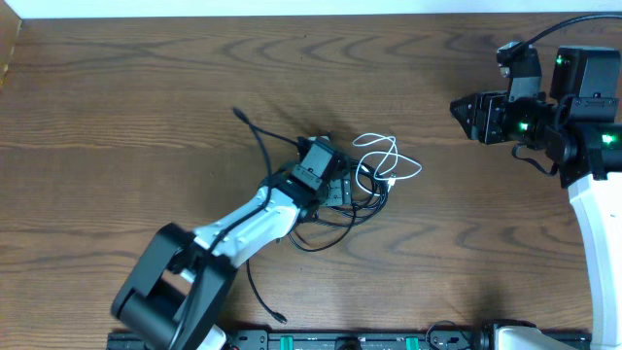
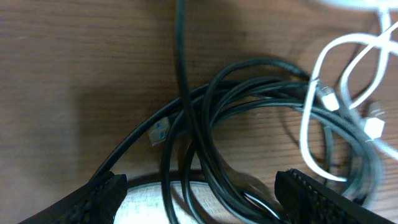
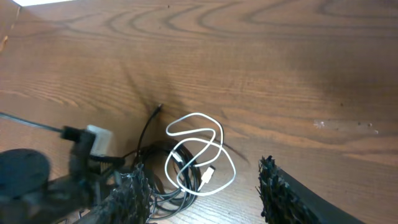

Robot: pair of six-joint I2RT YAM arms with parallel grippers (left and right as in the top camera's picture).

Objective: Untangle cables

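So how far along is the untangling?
Nothing looks done: the black cables are coiled in one heap, the white cable overlapping its edge. Nothing is held; the left gripper stands open over the heap, the right gripper open, well away. All the separating is left.

Dark wood-grain surface [image 1: 146, 117] under soft, even light

The brown surface fills every view, its grain running in long wavy bands with oval swirls. Along the surface's far edge lies a pale strip [image 1: 292, 7], bright and featureless, and at its far-left corner a lighter tan edge [image 1: 8, 49] shows. Shadows on the surface are faint and blurred. Toward its right side, in the right wrist view, there is a small whitish scuff mark [image 3: 345, 124].
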